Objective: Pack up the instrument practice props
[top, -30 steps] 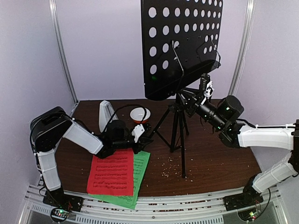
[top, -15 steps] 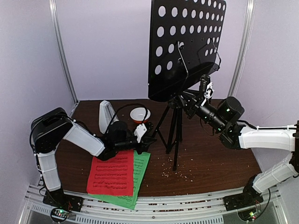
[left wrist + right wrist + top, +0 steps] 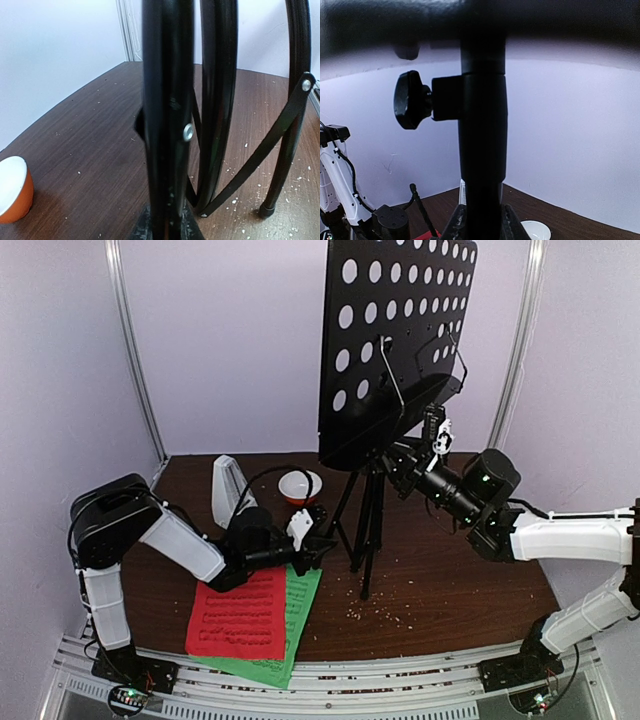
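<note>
The left claw (image 3: 318, 545) is clamped narrow on one leg of the stand (image 3: 365, 510), low down; in the left wrist view its fingertips (image 3: 145, 226) press either side of that glossy black tube. The right claw (image 3: 400, 462) is closed on the stand's round pole just under the desk (image 3: 400, 330), and in its own view (image 3: 482, 222) it grips beside a lobed black knob (image 3: 411, 100).

The stand is smooth, shiny black metal. Its thin tubular legs are drawn close together and joined by flat riveted struts, and one capped foot rests on the table (image 3: 470, 580). The desk is a flat sheet punched with rows of round holes, tilted, with a thin wire arm across its face.

Left of the stand sits a white pyramid metronome (image 3: 226, 488), with a small round white-and-orange bowl (image 3: 300, 485) between the two. Near-left of the stand's feet lies a red page (image 3: 240, 610) printed with music, overlapping a green page (image 3: 300, 605) whose corner reaches the table's near edge.

The table is dark wood grain, dusted with pale crumbs (image 3: 385, 612) by the feet. Right of the stand, bare wood runs to the right edge beneath the right arm. The desk's top rises out of view.
</note>
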Robot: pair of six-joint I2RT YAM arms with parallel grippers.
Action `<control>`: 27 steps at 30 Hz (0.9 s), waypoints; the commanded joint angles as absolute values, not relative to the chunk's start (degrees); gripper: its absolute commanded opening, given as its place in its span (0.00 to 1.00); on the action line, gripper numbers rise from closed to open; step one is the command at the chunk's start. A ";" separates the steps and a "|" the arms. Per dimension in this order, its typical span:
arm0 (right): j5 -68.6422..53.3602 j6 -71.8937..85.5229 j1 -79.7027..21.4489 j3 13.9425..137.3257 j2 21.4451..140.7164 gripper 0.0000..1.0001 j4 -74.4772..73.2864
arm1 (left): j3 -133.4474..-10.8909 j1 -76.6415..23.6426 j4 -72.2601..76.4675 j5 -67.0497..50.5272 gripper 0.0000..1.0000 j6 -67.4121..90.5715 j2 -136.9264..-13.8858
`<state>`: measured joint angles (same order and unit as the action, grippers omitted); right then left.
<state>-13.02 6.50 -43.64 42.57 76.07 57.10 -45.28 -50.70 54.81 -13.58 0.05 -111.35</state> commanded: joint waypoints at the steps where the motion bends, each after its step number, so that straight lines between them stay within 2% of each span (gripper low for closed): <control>1: -12.93 5.32 -44.45 41.12 76.46 0.00 52.40 | -44.21 -51.68 69.90 -16.17 0.00 1.78 -111.49; 8: -12.67 5.52 -45.27 41.75 77.34 0.00 51.24 | -41.22 -51.69 74.10 -16.61 0.00 2.48 -114.53; 11: -12.38 5.86 -45.35 41.89 77.14 0.04 50.74 | -40.68 -51.69 75.05 -17.17 0.00 2.71 -115.59; 12: -12.13 6.01 -45.37 41.80 76.90 0.09 50.72 | -40.36 -51.69 75.76 -17.33 0.00 2.82 -115.76; 18: -10.95 7.08 -45.35 40.69 74.26 0.72 50.77 | -38.30 -51.68 79.19 -17.90 0.00 3.25 -116.18; 19: -10.75 7.26 -45.27 40.29 73.80 0.79 50.86 | -38.20 -51.68 79.27 -18.08 0.00 3.30 -116.19; 23: -10.22 7.74 -45.27 38.79 73.03 0.98 51.06 | -38.04 -51.68 79.15 -18.52 0.00 2.77 -116.26; 27: -13.14 9.04 -45.29 36.94 73.71 1.00 52.33 | -38.14 -51.70 78.76 -18.28 0.00 2.41 -116.32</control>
